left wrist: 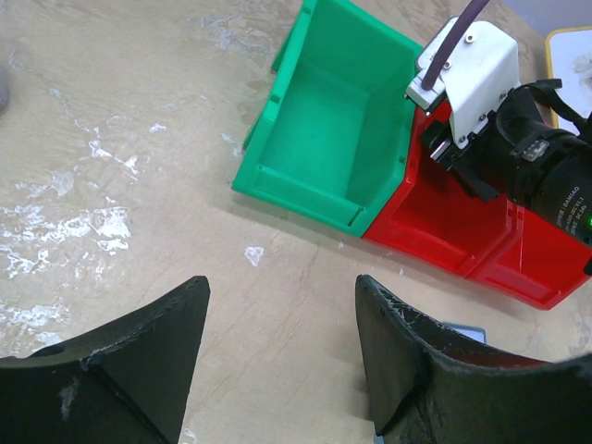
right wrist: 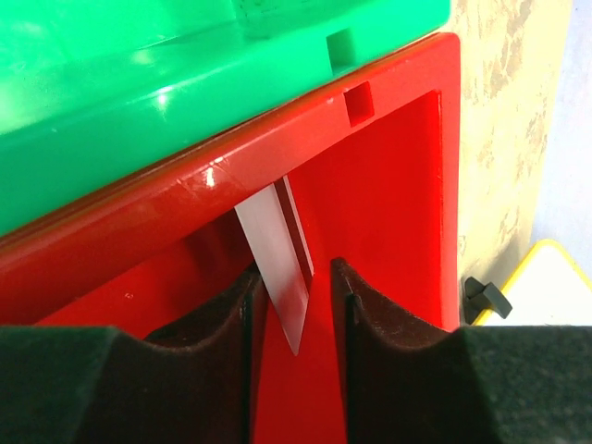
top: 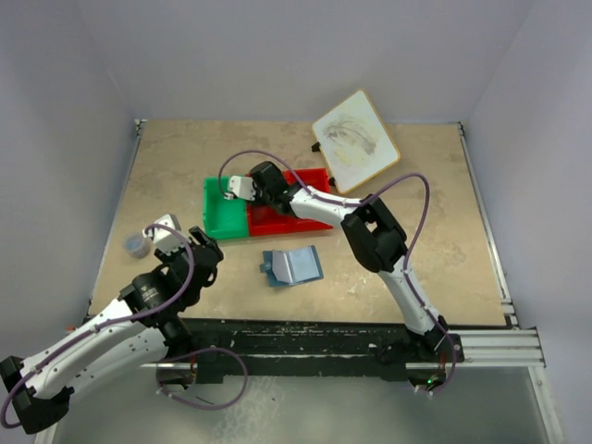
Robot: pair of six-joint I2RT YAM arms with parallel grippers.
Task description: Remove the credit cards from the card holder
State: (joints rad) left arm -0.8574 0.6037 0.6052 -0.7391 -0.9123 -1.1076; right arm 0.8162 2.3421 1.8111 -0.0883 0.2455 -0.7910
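Fingers [right wrist: 217,356] of the right tool [right wrist: 296,276] stand partly apart, with 1 thin grey-white credit card [right wrist: 276,250] bearing a dark stripe between them. The card tilts, its lower corner down in the gap. It lies close against the left pad, with red showing between it and the right pad, so the tool looks loosened rather than pinched on it. Whether the card touches that left pad I cannot tell. This tool hangs inside the red bin [right wrist: 407,185], just below the rim that bin shares with the green bin [right wrist: 185,74], and the card's upper end runs up behind that red rim. In the overhead view the right arm reaches across the bench [top: 444,231] to the line where the 2 bins meet. The card holder [top: 294,265] lies opened flat on the bench in front of the bins, pale blue panels up, apart from both tools. The left tool [left wrist: 282,285] is wide open with nothing between its 2 fingers. It hovers over bare bench near the front corner of the green bin, and a blue edge of the card holder shows past its right finger. A small grey round object [top: 137,244] sits just left of that tool. A white wood-rimmed board [top: 356,141] lies tilted at the far side, behind the red bin.
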